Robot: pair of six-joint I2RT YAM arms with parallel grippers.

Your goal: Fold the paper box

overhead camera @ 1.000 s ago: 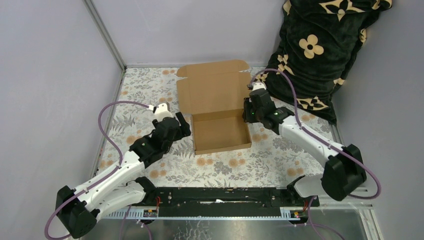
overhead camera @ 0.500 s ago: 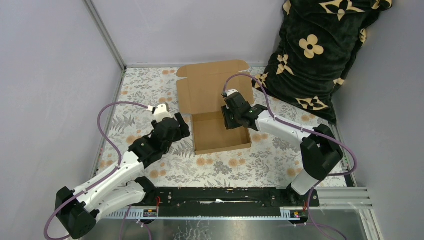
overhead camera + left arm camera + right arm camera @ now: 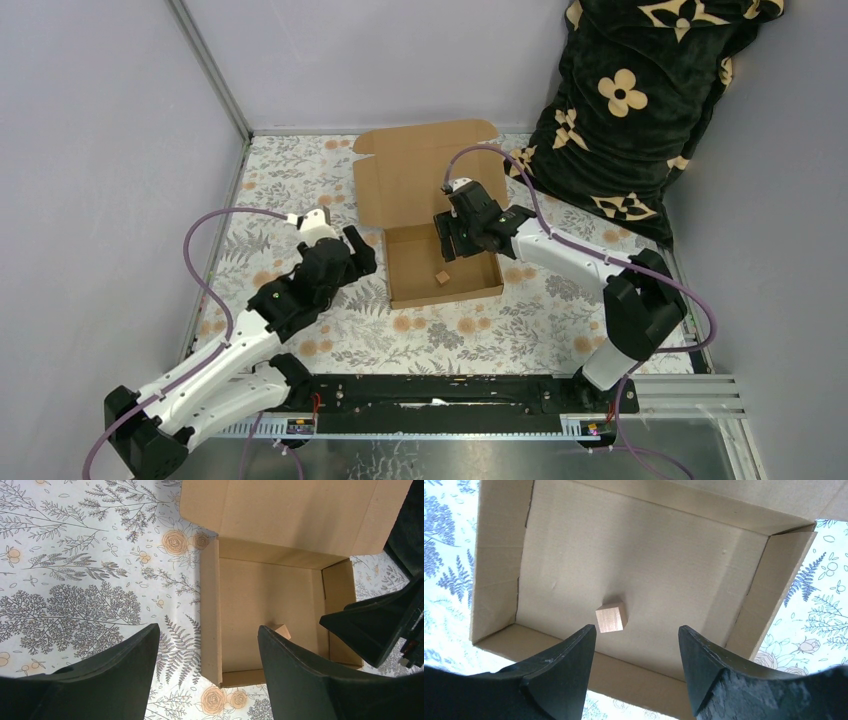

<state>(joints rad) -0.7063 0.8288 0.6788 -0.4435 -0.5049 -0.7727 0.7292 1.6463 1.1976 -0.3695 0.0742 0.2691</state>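
The paper box (image 3: 415,262) is pictured at the middle of the flower-printed worktop (image 3: 300,180), with its tray walls raised and its lid panel (image 3: 425,180) open at the far side. A small wooden cube (image 3: 611,618) is seen lying loose on the tray floor, near the front wall. The right pincer (image 3: 636,630) is held above the tray with its jaws spread and nothing between them. The left pincer (image 3: 208,630), likewise spread and empty, is poised near the box's left wall. A black blanket (image 3: 640,100) with a pale flower pattern is heaped at the far right corner.

The corrugated cardboard is judged to be light and fairly stiff across its panels, yet ready to bend along its scored creases and to dent if squeezed hard. Its plain surface is likely to be slippery under the fingers, and the whole box could easily be shifted by a push. The lid's free far edge is judged the best place for a grip, with the tray steadied at a side wall.
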